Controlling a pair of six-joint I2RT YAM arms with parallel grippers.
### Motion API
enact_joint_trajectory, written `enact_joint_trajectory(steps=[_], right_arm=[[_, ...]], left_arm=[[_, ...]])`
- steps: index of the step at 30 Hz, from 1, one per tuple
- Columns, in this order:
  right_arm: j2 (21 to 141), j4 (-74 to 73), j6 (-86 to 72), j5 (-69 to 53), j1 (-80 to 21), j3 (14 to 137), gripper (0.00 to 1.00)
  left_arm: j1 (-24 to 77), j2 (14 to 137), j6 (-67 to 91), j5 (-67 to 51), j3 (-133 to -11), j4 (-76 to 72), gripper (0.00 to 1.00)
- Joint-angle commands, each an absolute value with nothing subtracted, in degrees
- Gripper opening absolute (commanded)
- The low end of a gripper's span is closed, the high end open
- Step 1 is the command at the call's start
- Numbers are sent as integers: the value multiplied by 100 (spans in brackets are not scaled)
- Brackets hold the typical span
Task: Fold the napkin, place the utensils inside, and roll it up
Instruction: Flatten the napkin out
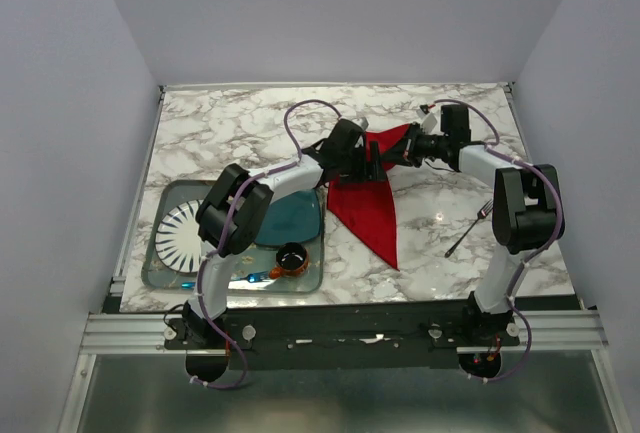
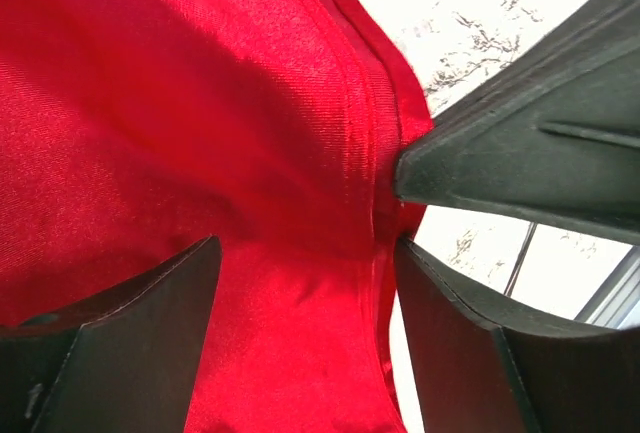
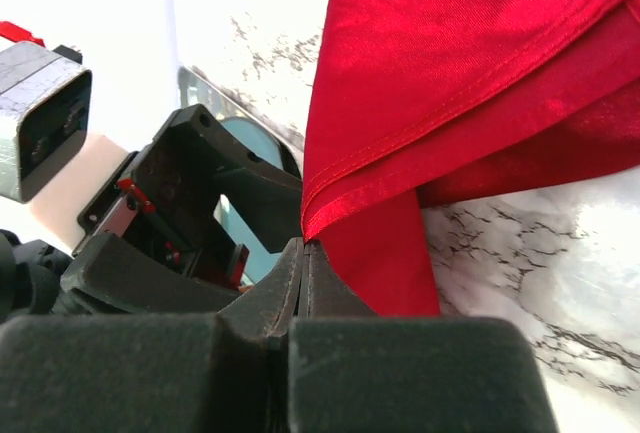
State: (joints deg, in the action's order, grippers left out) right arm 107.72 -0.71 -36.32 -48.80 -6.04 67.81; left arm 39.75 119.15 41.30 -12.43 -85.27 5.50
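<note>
The red napkin hangs lifted at its top corner, and its long point trails down onto the marble table. My right gripper is shut on the napkin's hemmed edge, its jaws pressed together. My left gripper is right beside it. Its jaws stand open with red cloth lying between the fingers, not pinched. The silver fork lies on the table to the right of the napkin, apart from both grippers.
A glass tray at the front left holds a white striped plate, a teal plate, a small dark cup and a blue plastic utensil. The table's right edge runs close to the fork.
</note>
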Motion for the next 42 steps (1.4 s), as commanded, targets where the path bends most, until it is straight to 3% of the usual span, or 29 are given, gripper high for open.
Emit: enact_joint_trajectory(steps=[1,4,7,8,10,11,14,20,26,34,42], right_arm=[[10425,334,-3902,-5010,-633,6636,1],[10284,413,-4025,-4896,-624,6487,1],[10073,501,-4131,-4817,-633,6381,1],[9994,510,-4148,-4790,-633,6363,1],[9906,492,-4122,-4668,-624,6302,1],[9879,492,-4061,-4606,-633,6276,1],[9835,492,-3912,-4518,-607,6223,1],[9616,378,-3622,-4395,-413,6249,1],[8748,-341,-3297,-3842,113,6950,1],[7604,-1783,-2523,-1858,264,9216,1],[7093,-2399,-2101,-1178,264,10195,1]], left_arm=[[4061,11829,4008,-810,-8850,685,78],[4069,11970,3999,-502,-9017,914,71],[4061,12050,3955,-273,-9158,1098,58],[4061,12041,3885,-229,-9202,1116,43],[4052,11954,3815,-132,-9228,1134,32],[4052,11901,3771,-88,-9220,1151,21],[4026,11638,3630,-44,-9176,1230,0],[3737,10970,3595,-244,-8878,1108,0],[3086,10161,3876,-888,-8604,1,0],[2619,9713,3727,-1161,-9913,-659,0],[2348,9624,3928,-897,-11021,-659,0]])
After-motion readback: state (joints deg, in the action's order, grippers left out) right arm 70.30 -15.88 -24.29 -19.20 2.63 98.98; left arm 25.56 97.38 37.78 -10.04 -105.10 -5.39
